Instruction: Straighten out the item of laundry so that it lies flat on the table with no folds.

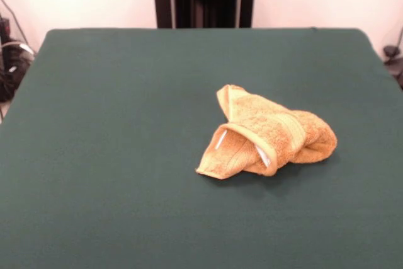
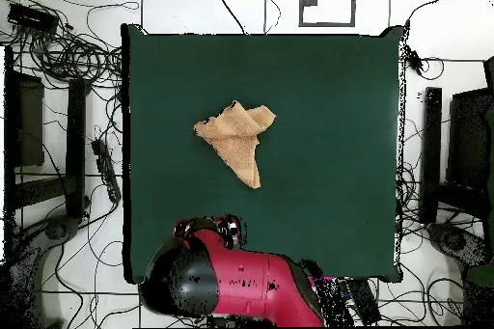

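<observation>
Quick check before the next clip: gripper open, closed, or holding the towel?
Gripper: whether it is open or closed cannot be told from either view. The towel lies crumpled on the table, nothing holding it.

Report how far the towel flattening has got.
Done: nothing that shows. The towel lies crumpled on the table, folded over itself into a bunched wedge, its layers overlapping in the overhead view too.
In hand: nothing; the arm sits back at the table's edge by its base, clear of the cloth.
Left: all of it, grasping, unfolding and spreading flat.
</observation>
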`<control>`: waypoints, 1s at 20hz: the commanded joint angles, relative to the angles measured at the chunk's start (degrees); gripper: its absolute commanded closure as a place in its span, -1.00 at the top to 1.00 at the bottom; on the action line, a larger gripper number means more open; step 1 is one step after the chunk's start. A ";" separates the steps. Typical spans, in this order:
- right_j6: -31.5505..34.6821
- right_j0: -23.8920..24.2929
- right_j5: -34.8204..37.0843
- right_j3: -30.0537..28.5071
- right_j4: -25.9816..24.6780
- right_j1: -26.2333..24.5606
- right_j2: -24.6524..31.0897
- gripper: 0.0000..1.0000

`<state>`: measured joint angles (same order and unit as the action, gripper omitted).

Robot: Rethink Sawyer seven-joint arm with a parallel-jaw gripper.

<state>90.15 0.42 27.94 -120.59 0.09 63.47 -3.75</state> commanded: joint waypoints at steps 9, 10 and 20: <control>9.57 2.21 -18.60 4.09 -1.32 -20.63 3.01 1.00; 9.65 2.19 -19.08 4.60 -1.10 -21.29 2.95 1.00; 6.71 0.16 -13.56 15.18 0.07 -25.18 0.63 1.00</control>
<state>90.15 2.52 10.62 -115.39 0.13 42.26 -3.90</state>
